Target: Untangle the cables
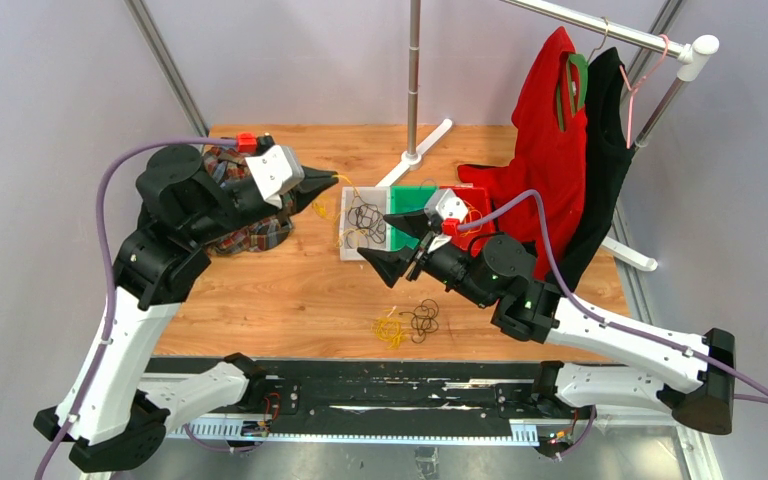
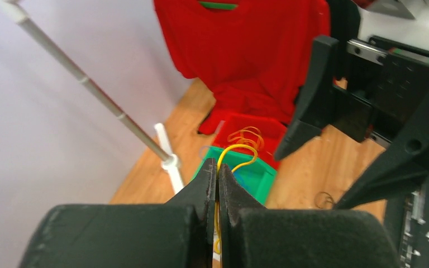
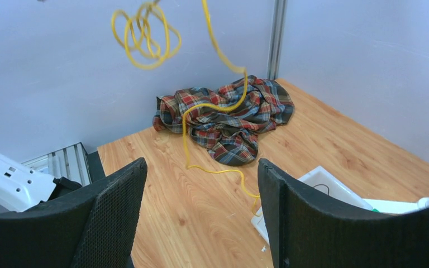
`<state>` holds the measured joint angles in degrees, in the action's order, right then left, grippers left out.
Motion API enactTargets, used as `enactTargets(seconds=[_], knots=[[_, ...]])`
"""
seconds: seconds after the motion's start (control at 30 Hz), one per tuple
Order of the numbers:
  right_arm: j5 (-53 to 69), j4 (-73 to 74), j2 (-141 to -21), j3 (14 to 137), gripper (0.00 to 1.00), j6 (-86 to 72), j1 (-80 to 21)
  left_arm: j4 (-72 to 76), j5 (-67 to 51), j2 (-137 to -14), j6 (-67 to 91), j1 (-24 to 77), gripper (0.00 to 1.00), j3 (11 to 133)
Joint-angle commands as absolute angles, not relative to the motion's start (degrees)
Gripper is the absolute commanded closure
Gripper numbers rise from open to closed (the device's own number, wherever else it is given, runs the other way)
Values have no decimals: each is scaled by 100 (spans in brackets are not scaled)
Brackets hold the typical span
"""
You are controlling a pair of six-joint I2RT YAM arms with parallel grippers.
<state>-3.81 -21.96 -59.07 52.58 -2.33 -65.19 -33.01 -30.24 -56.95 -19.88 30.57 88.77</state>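
Cables are partly sorted, by my reading. One yellow cable (image 2: 236, 149) is pinched in my left claw (image 2: 217, 190), which is clenched tight on it high up near the white tray's left edge. From there the strand curls and hangs down, and its low end trails to the rim of that tray. It looks free of the others along the stretch I can see.

My right claw (image 3: 201, 163) is on the other side of the white tray, jaws wide apart and holding nothing. The yellow strand hangs beyond its tips, not between them.

Black cables (image 1: 365, 218) lie loose inside the white tray. Just past it, on the side away from my left arm, is a green tray (image 1: 410, 195). Beyond that is a red tray (image 2: 226, 125) with a yellow coil (image 2: 246, 137) in it, so some sorting looks done.

What is left, I judge, is the clump on the bench (image 1: 290, 290) on the near side of the white tray, towards the arm bases. There a yellow tangle (image 1: 390, 329) lies touching a black curl (image 1: 423, 318). I cannot tell from here whether those two are knotted or merely side by side. The held cable also has yet to be set down.
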Motion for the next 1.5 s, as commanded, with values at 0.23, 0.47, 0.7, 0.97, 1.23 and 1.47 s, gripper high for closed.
enactTargets(seconds=[0.23, 0.47, 0.7, 0.97, 1.23, 1.47], knots=[[-305, -2419, -6170, 5752, 32, 45, -6386, -3361, -3973, -5537, -1548, 3085, 100, 8546], [-635, -2526, -6430, 5981, 76, 23, -6136, -3366, -4026, -5570, -1311, 3085, 100, 8337], [-691, -2111, -6152, 5761, 99, -213, -5452, -4034, -3701, -5677, -1561, 3085, 16, 7919], [-2103, -1358, -5825, 5336, 99, 67, -4198, -4417, -2890, -5599, -2048, 3085, 2, 7780], [-3063, -1367, -6369, 5181, 100, 401, -3485, -4558, -2402, -5570, -2346, 3085, 2, 7729], [-2921, -1709, -6699, 5143, 99, 113, -2994, -4585, -2457, -5493, -2379, 3086, 2, 7667]])
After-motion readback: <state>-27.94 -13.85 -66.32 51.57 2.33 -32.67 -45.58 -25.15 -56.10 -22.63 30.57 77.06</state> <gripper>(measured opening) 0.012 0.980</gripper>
